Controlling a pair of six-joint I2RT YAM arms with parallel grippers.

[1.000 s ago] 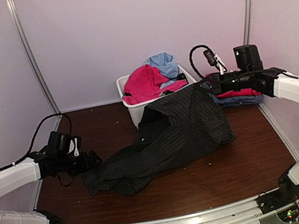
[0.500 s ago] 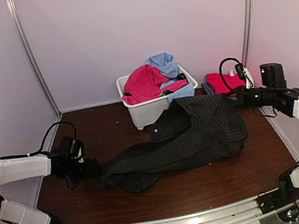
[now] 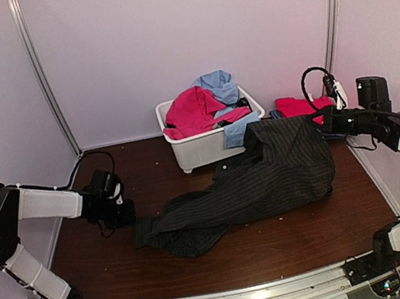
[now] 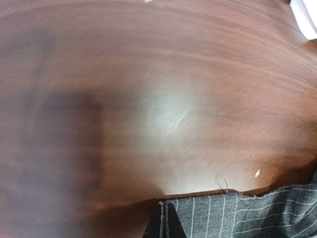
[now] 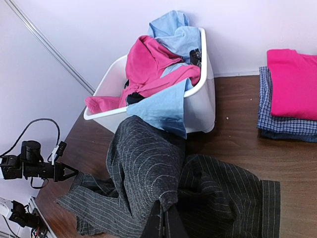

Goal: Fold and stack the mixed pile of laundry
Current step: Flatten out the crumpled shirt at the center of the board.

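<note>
Since half a second ago both ends of the black pinstriped garment (image 3: 267, 180) have slid rightward across the table (image 3: 111, 173), and my left gripper (image 3: 123, 212) has followed inward. Its jaws are pinched together on a hem corner while my right gripper (image 3: 329, 124) is clamped on a raised fold, stretching the cloth out, I judge, to flatten it for folding. From the left jaws it runs off rightward; it hangs below the right jaws, with the white tub (image 5: 205, 106) of unfolded laundry (image 5: 148, 64) beyond them
</note>
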